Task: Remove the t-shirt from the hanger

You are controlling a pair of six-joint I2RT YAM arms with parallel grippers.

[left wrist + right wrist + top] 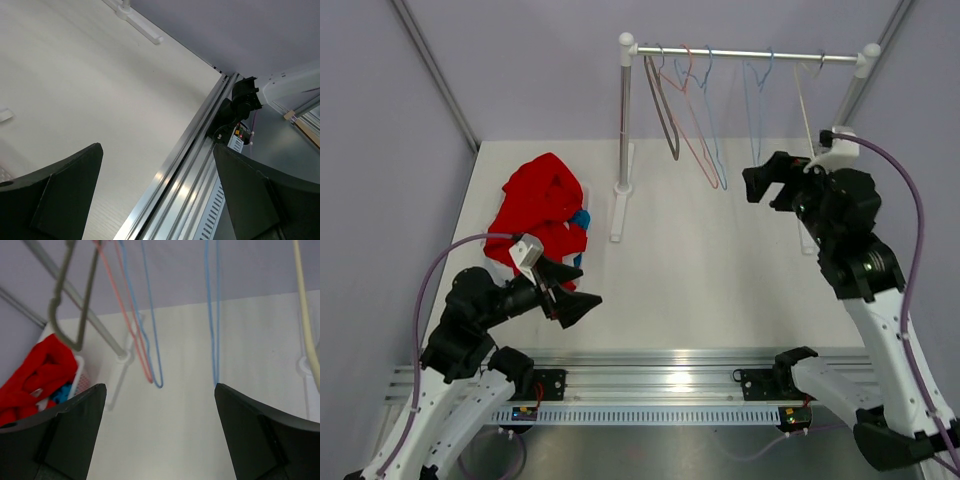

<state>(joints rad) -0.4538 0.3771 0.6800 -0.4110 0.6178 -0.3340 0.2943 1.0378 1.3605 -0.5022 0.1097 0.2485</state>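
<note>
The white table point(720, 290) carries a white basket point(79, 372) holding the red t-shirt point(542, 205) at ten o'clock and the clothes rack's foot point(618, 215) at twelve.

Five hangers point(667, 125), one red t-shirt point(542, 200)

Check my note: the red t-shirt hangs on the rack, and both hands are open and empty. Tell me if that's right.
Not quite. The top external view shows the red t-shirt heaped in the basket at the table's left; the hangers on the rack are bare. The left hand and right hand are indeed open and empty.
</note>
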